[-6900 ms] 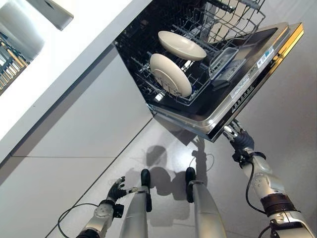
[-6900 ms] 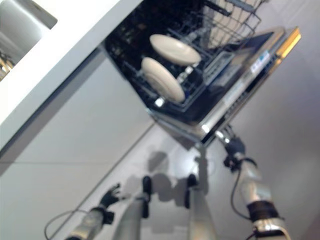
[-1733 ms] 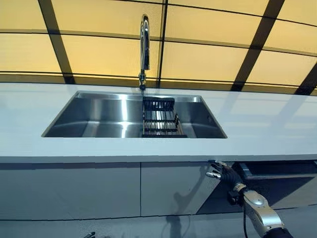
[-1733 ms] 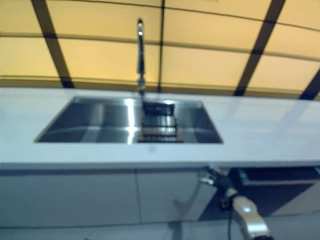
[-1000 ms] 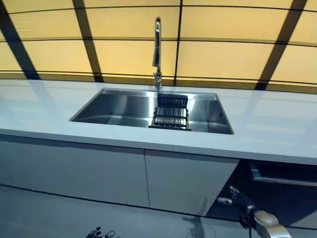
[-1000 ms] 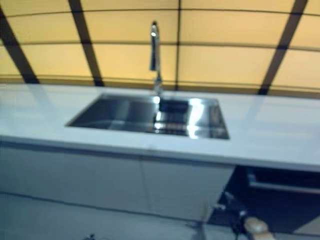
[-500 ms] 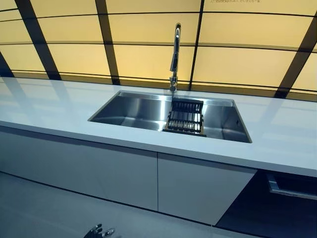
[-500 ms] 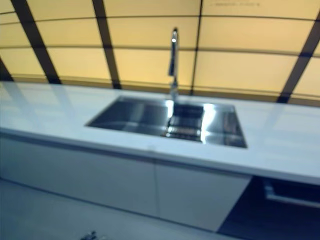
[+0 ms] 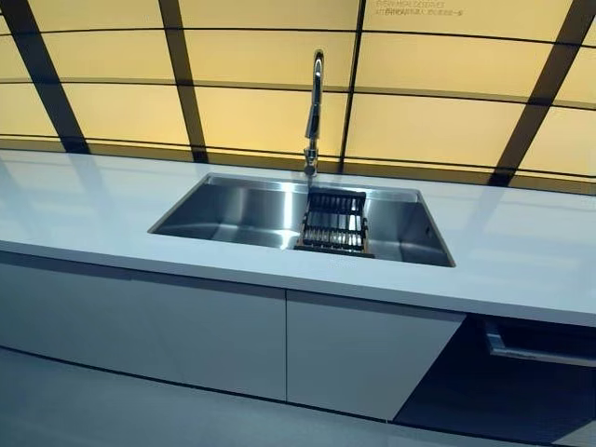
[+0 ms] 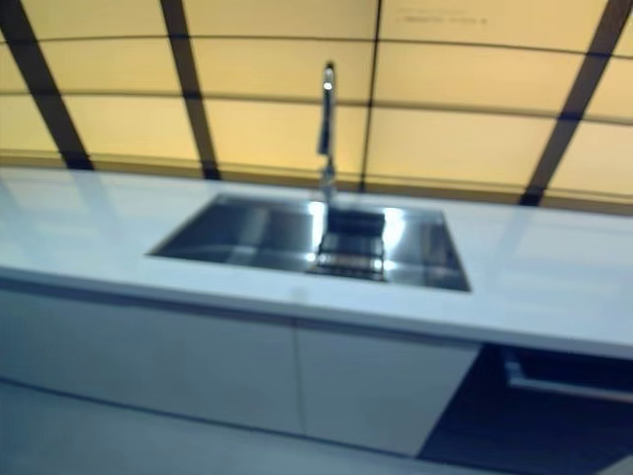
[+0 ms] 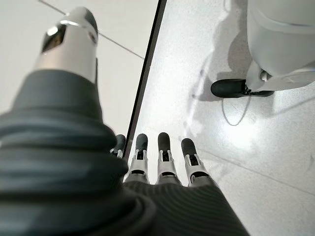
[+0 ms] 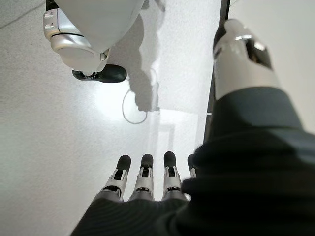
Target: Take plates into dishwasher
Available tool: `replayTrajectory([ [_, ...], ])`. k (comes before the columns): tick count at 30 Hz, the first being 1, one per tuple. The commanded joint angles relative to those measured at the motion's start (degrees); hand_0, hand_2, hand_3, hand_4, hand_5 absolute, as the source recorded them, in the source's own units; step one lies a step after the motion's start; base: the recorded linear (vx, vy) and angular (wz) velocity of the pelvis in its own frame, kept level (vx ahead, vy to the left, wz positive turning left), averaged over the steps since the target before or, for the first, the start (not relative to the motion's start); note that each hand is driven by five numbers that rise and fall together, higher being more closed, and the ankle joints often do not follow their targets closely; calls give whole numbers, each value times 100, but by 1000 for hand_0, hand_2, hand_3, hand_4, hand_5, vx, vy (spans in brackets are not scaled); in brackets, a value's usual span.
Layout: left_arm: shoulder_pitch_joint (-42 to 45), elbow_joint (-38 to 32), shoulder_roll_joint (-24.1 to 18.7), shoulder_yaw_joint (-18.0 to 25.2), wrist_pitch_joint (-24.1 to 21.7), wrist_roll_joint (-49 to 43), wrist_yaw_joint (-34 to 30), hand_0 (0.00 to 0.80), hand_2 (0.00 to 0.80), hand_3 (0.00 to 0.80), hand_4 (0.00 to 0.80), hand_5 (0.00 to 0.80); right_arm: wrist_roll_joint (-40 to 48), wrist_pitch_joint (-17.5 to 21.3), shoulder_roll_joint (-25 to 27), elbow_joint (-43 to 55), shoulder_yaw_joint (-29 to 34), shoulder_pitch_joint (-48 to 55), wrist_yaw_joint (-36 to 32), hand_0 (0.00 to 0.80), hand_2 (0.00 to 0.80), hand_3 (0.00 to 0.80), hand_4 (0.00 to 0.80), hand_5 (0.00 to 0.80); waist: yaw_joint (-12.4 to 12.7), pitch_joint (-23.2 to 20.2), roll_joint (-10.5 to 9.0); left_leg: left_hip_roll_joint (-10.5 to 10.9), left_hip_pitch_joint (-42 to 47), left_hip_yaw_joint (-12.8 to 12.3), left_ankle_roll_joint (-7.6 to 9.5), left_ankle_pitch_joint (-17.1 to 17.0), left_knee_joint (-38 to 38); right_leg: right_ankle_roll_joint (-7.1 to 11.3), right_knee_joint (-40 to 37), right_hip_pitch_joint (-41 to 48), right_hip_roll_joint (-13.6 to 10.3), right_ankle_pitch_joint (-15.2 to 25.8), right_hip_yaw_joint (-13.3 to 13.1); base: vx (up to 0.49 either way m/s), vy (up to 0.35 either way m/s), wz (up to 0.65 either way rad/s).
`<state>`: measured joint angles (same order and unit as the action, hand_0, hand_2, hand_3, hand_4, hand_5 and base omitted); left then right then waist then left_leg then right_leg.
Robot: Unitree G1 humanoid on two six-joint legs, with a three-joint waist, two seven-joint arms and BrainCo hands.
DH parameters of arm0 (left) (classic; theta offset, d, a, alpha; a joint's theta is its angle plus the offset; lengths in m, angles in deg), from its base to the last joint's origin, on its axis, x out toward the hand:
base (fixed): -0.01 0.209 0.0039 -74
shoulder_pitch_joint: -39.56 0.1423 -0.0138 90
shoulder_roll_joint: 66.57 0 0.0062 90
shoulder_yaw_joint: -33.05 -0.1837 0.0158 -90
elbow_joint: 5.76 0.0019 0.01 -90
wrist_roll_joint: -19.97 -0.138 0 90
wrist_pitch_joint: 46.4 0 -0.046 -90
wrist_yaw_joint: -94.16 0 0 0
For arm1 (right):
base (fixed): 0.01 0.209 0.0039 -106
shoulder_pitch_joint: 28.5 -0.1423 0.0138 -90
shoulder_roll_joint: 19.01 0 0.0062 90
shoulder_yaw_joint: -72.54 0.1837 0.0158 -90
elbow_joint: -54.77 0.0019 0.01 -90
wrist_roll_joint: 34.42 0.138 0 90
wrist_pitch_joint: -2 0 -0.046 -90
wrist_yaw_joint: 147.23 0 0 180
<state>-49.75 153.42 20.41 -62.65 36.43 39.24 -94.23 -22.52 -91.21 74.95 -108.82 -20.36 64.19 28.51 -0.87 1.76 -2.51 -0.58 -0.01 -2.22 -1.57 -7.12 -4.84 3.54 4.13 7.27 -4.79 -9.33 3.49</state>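
Note:
No plate shows in any view. The dishwasher (image 9: 507, 386) is a dark bay under the white counter (image 9: 531, 270) at the lower right, with a silver edge (image 9: 535, 352) across its top. Neither hand appears in the eye views. In the left wrist view my left hand (image 11: 165, 158) hangs over the pale floor, fingers straight and holding nothing. My right hand (image 12: 145, 178) shows the same way in the right wrist view, straight-fingered and empty, above the floor.
A steel sink (image 9: 242, 209) is set in the counter, with a tall tap (image 9: 315, 102) behind it and a black wire rack (image 9: 333, 223) inside. Grey cabinet doors (image 9: 186, 335) run below. Yellow panels with dark bars form the back wall.
The view swung from the open dishwasher with two plates up to the counter. The right hand, near the dishwasher earlier, and the left fingertips have dropped out of the eye views.

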Motion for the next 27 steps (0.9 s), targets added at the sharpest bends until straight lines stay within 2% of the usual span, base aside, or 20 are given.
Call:
replayTrajectory([
  [1,-308,168,10,36,-167,-89,-26,0,0,0,0,0,-36,3,-6,-78,97,-198,115,0,0,0,0,0,-11,198,16,12,413,-78,184,704,207,-5,-434,-536,112,1177,-2,-21,14,-7],
  [13,-334,242,59,-13,-83,-111,-32,0,0,0,0,0,-166,-289,3,-210,95,-296,219,0,0,0,0,0,-37,156,-44,-33,529,-263,189,719,161,-8,-549,-418,149,1231,-63,-4,5,-5],
  [27,-303,353,89,20,-156,-150,19,0,0,0,0,0,-223,-215,-18,-344,163,-282,211,0,0,0,0,0,-31,122,-56,-24,615,-293,205,720,127,5,-568,-325,121,1226,-70,5,8,-5],
])
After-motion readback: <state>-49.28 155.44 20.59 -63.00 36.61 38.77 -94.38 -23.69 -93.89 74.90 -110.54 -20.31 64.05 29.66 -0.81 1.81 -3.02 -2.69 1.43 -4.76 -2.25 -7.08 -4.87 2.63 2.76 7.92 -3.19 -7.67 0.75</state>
